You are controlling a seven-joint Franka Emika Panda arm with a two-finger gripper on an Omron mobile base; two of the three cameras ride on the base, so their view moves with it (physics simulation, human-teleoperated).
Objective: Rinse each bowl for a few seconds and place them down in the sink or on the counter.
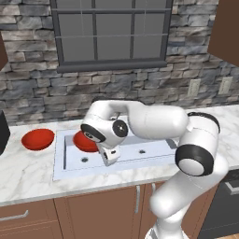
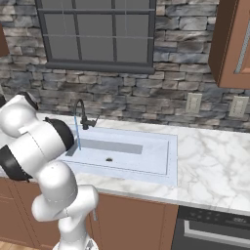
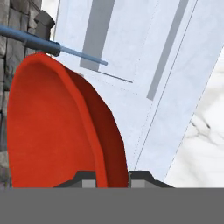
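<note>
Fingers pinch the rim of 1 red bowl. Water stream runs just beyond it; tip the bowl's hollow under it over the sink.

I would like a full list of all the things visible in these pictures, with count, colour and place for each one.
bowls: two, red; one on the counter left of the sink, one held roughly level over the sink
sink: one, pale blue-grey, set in the counter
faucet: one, dark, behind the sink, water stream running
counter: one, white marble
window: one, grey frame, on the stone wall
wall outlets: two, pale, right of the window
cabinets: brown, below the counter
gripper: one, dark fingers, closed on the bowl's rim
</note>
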